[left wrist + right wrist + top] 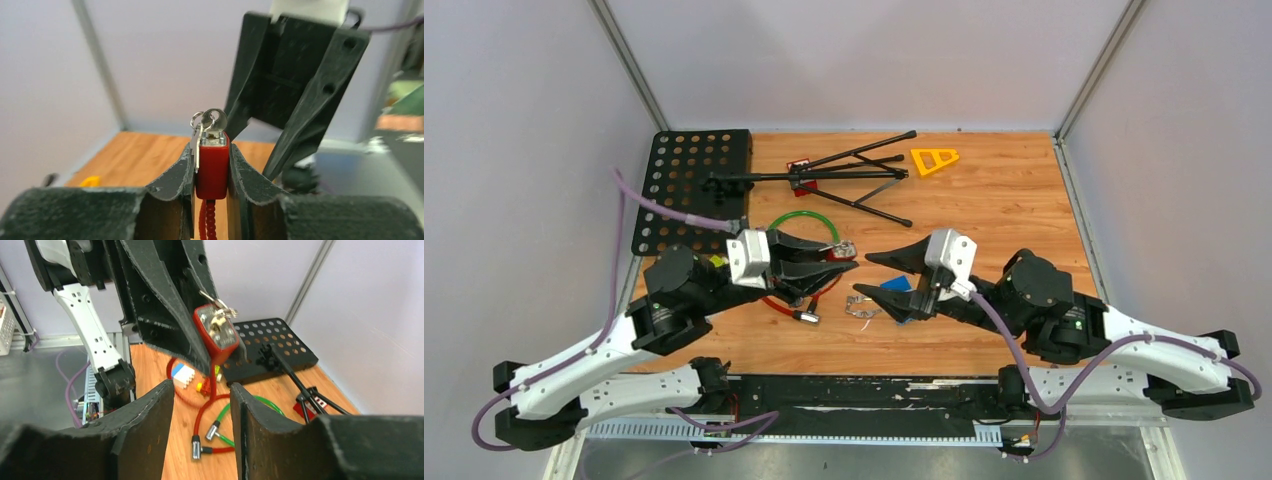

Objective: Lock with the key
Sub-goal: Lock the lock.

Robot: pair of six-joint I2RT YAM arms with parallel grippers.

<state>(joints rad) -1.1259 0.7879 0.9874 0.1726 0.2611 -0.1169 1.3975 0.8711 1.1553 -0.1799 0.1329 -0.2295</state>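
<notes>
My left gripper (836,262) is shut on the red lock body (212,170) and holds it above the table. A silver key (216,121) with a ring sits in the lock's top end. The lock's red cable (208,220) hangs down, and its loose metal end (196,447) lies on the table. My right gripper (866,275) is open and empty, just right of the lock, its jaws facing the keyed end. In the right wrist view the lock (216,335) and key (218,315) sit above and beyond my open fingers (150,410).
A green cable lock (802,216) lies behind the left gripper, its metal end (212,431) near the red one. A black perforated plate (689,185), a folded black stand (824,175), an orange triangle (934,160), a blue piece (896,284) and loose keys (862,308) lie around.
</notes>
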